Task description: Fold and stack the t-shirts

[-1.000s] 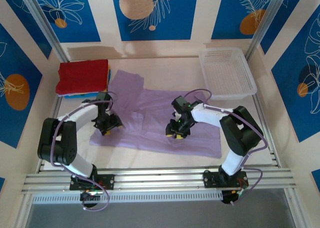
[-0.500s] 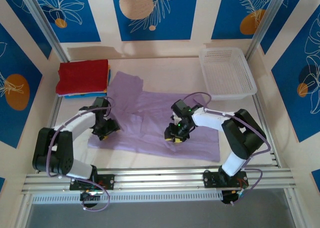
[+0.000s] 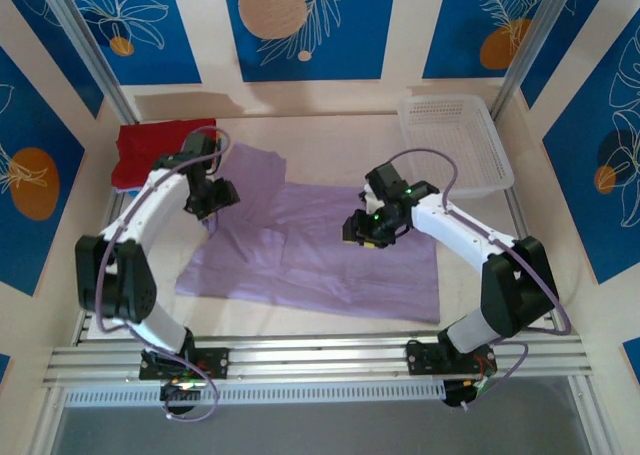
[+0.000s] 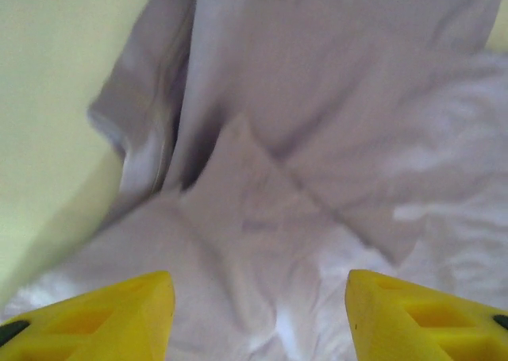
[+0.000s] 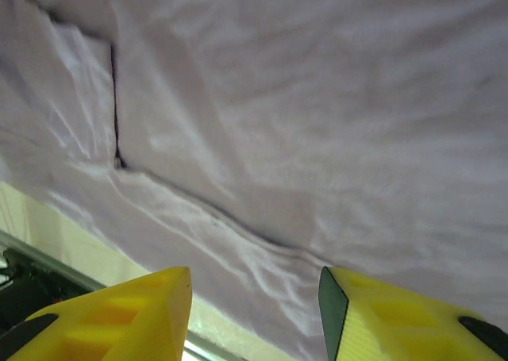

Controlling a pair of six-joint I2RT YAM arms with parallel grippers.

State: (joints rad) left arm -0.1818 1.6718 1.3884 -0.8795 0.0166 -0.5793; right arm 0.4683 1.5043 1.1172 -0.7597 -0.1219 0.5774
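Note:
The lavender t-shirt point(image 3: 310, 250) lies spread flat across the middle of the table, with one sleeve point(image 3: 250, 165) reaching toward the back left. My left gripper point(image 3: 213, 203) hovers over the shirt's left edge near that sleeve. In the left wrist view it point(image 4: 260, 321) is open, with wrinkled cloth point(image 4: 262, 218) below and nothing between the fingers. My right gripper point(image 3: 362, 230) hangs above the shirt's middle. It point(image 5: 255, 313) is open too, over a fold line point(image 5: 198, 206) and the shirt's edge. A red folded t-shirt point(image 3: 150, 147) tops the stack at the back left.
A white perforated basket point(image 3: 455, 145) stands at the back right corner. Bare table shows in front of the shirt point(image 3: 300, 315), and the metal rail point(image 3: 320, 355) runs along the near edge. The left arm's wrist point(image 3: 165, 175) passes close to the red stack.
The left gripper has travelled back and up from the shirt's left hem to the sleeve area. The right gripper has moved back and slightly right. The shirt lies much as before.

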